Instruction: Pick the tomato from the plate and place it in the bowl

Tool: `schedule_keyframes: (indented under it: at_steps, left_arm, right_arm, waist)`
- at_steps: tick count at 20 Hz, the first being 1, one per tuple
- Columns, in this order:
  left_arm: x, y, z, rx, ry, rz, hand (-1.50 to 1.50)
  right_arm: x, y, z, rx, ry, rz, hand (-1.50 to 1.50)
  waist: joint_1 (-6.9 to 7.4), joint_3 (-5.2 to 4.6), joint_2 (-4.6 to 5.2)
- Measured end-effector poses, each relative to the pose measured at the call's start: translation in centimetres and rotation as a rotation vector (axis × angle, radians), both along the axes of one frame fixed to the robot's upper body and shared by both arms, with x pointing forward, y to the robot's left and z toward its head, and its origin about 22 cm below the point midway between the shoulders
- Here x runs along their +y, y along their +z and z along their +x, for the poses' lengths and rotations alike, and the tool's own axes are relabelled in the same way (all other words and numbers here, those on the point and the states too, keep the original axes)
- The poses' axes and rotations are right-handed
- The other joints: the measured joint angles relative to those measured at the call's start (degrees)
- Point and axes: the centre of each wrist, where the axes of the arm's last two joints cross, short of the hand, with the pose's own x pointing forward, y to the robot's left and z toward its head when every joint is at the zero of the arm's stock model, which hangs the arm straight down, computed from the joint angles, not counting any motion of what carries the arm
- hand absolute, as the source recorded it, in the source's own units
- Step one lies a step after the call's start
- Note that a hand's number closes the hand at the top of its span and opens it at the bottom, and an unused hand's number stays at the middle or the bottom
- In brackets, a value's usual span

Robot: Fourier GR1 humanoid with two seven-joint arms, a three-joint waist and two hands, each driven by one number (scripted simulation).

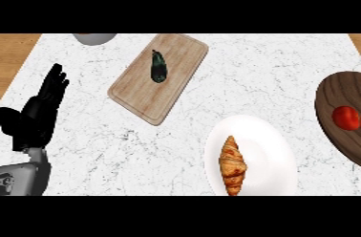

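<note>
In the head view, the small round red tomato is seen lying on the dark brown wooden plate at three o'clock, while a golden croissant is laid on the round white plate at about five o'clock. A dark green eggplant is placed on the light wooden cutting board at twelve o'clock, and part of a grey round vessel is cut by the upper edge at eleven o'clock. The black left hand is held at nine o'clock, with its fingers straight, together and holding nothing.
</note>
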Motion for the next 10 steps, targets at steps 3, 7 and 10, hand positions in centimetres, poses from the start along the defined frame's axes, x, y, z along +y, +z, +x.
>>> schedule_keyframes:
  at_steps: [3,7,10]
  left_arm:
    - [0.4,0.1,-0.1,-0.001,0.010,0.001,0.00]
    - [0.6,0.2,0.0,0.001,0.014,-0.001,0.00]
    - [0.6,-0.1,-0.1,0.004,0.019,-0.004,0.00]
  right_arm:
    - [-1.2,0.9,-1.4,0.018,-0.023,0.015,-1.50]
    - [-1.9,1.4,-2.3,0.042,-0.022,0.062,-1.50]
    - [-2.2,2.0,-2.7,0.037,-0.016,0.097,-1.50]
  waist:
    - [-0.18,0.14,0.02]
    - [-0.54,0.32,0.07]
    - [-0.92,0.37,-0.01]
